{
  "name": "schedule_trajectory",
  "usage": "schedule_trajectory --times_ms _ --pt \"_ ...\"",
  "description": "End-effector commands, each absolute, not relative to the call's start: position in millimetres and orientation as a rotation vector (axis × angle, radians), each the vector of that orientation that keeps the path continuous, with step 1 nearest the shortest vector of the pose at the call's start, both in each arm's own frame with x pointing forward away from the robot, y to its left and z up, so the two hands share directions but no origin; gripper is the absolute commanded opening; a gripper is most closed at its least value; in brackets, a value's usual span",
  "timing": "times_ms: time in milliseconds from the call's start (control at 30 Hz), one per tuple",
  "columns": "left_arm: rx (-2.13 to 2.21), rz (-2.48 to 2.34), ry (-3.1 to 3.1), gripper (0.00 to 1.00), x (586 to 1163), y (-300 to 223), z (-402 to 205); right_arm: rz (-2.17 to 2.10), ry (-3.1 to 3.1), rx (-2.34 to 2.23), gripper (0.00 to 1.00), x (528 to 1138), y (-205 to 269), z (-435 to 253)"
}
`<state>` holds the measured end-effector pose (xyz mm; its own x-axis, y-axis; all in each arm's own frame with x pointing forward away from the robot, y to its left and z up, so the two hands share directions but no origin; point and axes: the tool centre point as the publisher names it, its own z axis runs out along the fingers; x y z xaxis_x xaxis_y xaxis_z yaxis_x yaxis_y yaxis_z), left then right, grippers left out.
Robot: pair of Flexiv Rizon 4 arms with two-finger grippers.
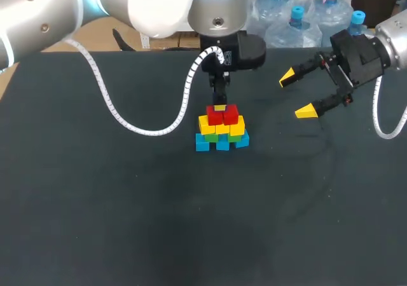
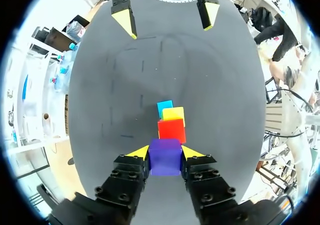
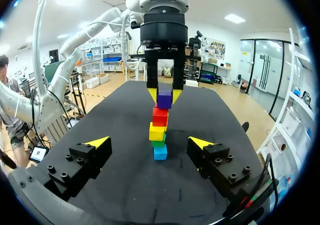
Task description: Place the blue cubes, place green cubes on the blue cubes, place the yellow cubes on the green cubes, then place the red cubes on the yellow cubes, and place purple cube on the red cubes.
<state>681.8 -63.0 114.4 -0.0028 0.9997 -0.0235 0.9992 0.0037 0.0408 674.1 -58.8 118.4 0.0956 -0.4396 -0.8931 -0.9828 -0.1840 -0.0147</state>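
Observation:
A pyramid of cubes stands at mid-table: blue cubes [image 1: 220,143] at the base, green cubes [image 3: 159,143] on them, then yellow cubes [image 1: 221,128] and red cubes [image 1: 222,115]. My left gripper [image 2: 165,152] hangs straight over the top, shut on the purple cube [image 2: 165,156]. From the right wrist view the purple cube [image 3: 164,100] sits right at the top of the red cube [image 3: 160,117]; I cannot tell whether they touch. In the head view the purple cube is hidden by the fingers. My right gripper [image 1: 297,94] is open and empty, off to the stack's right and facing it.
The dark table [image 1: 95,203] has bare room in front of and to both sides of the stack. My left arm's white coiled cable [image 1: 127,124] hangs in a loop above the table left of the stack.

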Motion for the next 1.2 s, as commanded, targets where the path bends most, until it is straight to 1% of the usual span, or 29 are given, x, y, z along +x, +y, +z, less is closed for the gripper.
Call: schedule_trajectory --times_ms 33,167,567,733,900,1200 --pt "2.199 0.022 2.196 0.05 687.9 -67.4 112.7 1.039 1.407 -1.711 1.00 674.1 -58.5 118.0" --pt "2.199 0.024 2.195 0.05 688.6 -67.4 113.2 1.039 1.407 -1.711 1.00 674.1 -58.5 118.0" --pt "2.204 0.014 2.202 0.10 689.5 -66.0 110.2 1.039 1.407 -1.711 1.00 674.1 -58.5 118.0" --pt "2.209 0.007 2.195 0.27 689.1 -67.0 110.8 1.039 1.407 -1.711 1.00 674.1 -58.5 118.0" --pt "2.210 0.008 2.187 0.25 687.5 -66.9 114.1 1.039 1.407 -1.711 1.00 674.1 -58.5 118.0" --pt "2.208 0.018 2.193 0.25 681.6 -66.0 116.7 1.039 1.407 -1.711 1.00 674.1 -58.5 118.0"
